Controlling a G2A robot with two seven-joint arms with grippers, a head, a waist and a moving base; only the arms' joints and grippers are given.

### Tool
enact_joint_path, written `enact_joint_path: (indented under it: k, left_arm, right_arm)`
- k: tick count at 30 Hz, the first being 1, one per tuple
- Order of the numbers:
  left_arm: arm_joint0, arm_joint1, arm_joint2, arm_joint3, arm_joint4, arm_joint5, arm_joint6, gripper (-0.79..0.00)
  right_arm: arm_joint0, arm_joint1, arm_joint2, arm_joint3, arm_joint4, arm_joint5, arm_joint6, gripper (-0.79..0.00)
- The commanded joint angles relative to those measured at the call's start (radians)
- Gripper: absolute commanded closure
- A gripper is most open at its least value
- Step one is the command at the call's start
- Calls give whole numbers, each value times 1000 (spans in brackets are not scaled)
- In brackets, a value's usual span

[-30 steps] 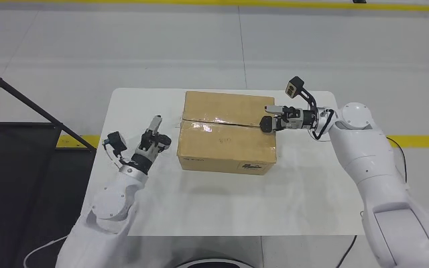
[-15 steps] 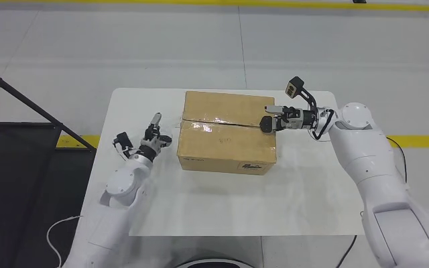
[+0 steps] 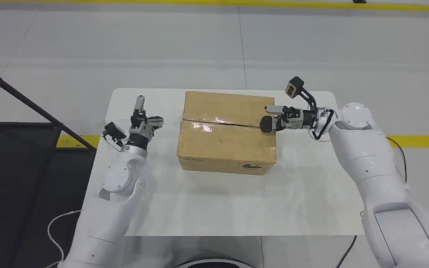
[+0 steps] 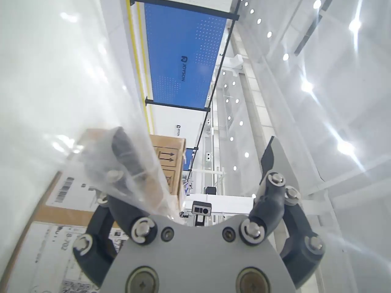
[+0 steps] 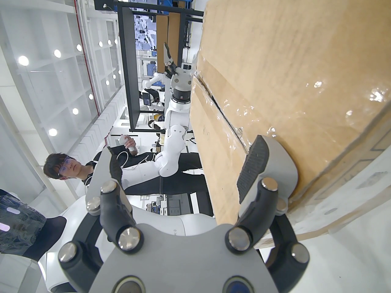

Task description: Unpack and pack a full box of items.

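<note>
Cardboard box (image 3: 226,141), stiff, taped and probably heavy, wants gripping at both ends; left gripper (image 3: 147,112) and right gripper (image 3: 267,115) are spread wide.

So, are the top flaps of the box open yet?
No, the box is closed: its top flaps lie flat in the top view and meet along the middle seam.

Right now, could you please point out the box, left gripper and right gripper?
box (image 3: 224,144): top view, near flap.
left gripper (image 3: 146,112): top view, between fingertips.
right gripper (image 3: 269,115): top view, between fingertips.
</note>
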Motion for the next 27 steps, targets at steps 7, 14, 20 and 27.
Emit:
enact_joint_path:
  k: [7, 14, 20, 27]
  left_arm:
    - [15, -7, -26, -90, 69, -66, 62, -785]
    - [14, -14, -24, -144, 130, -57, 82, -785]
    - [17, -20, -16, -188, 158, -47, 75, -785]
    - [22, -27, -5, -236, 186, -27, 59, -785]
  right_arm:
    - [-27, 5, 7, -47, -8, 13, -42, -785]
    - [-73, 29, 50, -137, -16, 43, -65, -785]
    - [-112, 49, 98, -211, 2, 33, -67, -785]
    - [-169, 74, 164, -300, 25, 12, -73, -785]
